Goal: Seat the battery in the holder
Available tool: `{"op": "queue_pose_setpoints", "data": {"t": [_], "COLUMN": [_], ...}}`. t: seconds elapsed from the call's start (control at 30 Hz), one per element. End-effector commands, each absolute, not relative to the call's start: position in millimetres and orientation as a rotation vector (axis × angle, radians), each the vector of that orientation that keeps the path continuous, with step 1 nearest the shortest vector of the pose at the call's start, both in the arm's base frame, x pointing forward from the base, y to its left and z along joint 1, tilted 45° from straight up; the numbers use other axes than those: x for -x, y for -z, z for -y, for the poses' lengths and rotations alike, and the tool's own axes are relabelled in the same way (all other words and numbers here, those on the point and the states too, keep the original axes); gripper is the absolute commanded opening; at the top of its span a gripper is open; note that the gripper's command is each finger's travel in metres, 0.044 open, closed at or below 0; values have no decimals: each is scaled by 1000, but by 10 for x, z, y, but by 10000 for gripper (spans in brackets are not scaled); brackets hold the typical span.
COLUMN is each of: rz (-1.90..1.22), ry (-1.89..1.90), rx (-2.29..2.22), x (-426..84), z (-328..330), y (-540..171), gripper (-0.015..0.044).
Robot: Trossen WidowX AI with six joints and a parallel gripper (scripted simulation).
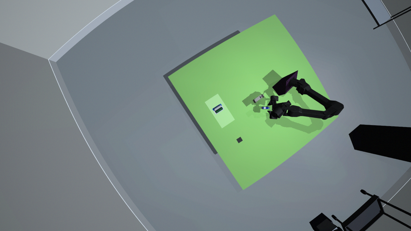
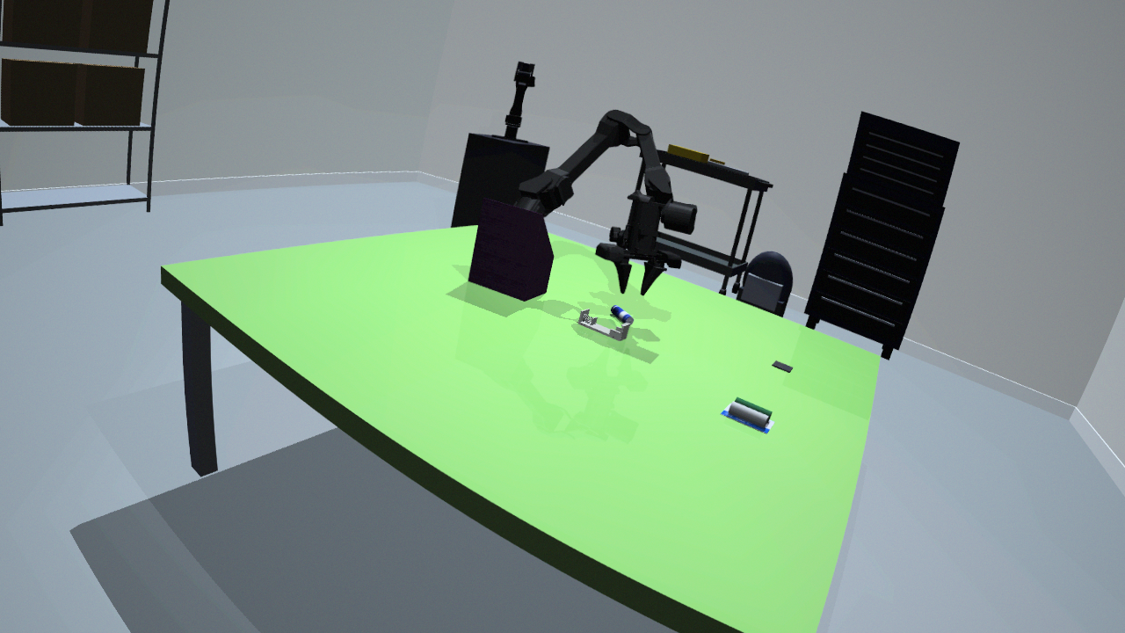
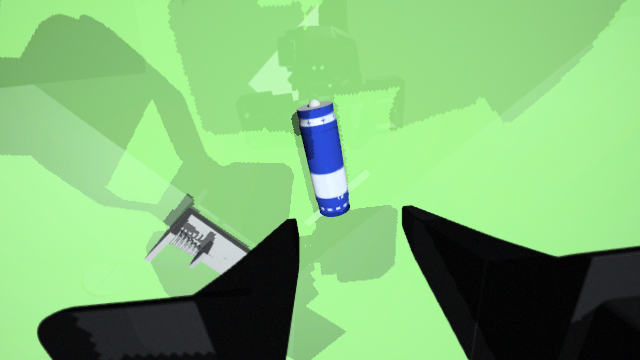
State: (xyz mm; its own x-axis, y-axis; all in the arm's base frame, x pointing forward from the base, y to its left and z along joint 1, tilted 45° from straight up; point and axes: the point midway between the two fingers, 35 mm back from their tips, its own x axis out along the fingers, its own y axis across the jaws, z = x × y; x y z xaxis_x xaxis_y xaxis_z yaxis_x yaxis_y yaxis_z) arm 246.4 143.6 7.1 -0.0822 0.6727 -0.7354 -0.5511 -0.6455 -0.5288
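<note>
The green bench (image 1: 258,57) (image 2: 440,369) (image 3: 550,175) carries everything. Above it, the black pincer (image 1: 269,108) (image 2: 634,293) (image 3: 349,221) points down, spread, gripping nothing. The pale holder (image 1: 258,98) (image 2: 602,327) (image 3: 227,255) sits near the smaller blue-and-white battery (image 1: 265,107) (image 2: 621,314) (image 3: 325,157), which lies on its side outside it.

The blue cylindrical battery with white bands (image 1: 265,107) (image 2: 621,314) (image 3: 325,159) lies on its side on the green table top, outside the holder and near it, its pale terminal nub exposed. The light-grey, open-topped battery holder with upright ends (image 1: 258,98) (image 2: 604,328) (image 3: 227,258) sits there unfilled, a coiled spring at one end.
</note>
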Motion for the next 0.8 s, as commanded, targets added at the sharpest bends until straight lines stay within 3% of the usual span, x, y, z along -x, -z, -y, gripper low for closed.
{"op": "queue_pose_setpoints", "data": {"t": [0.0,0.77], "rz": [254,253], "ry": [-1918,-1919], "rx": [1318,1319], "x": [-2364,-2336], "z": [-1488,-1663], "y": [10,194], "gripper": [229,229]}}
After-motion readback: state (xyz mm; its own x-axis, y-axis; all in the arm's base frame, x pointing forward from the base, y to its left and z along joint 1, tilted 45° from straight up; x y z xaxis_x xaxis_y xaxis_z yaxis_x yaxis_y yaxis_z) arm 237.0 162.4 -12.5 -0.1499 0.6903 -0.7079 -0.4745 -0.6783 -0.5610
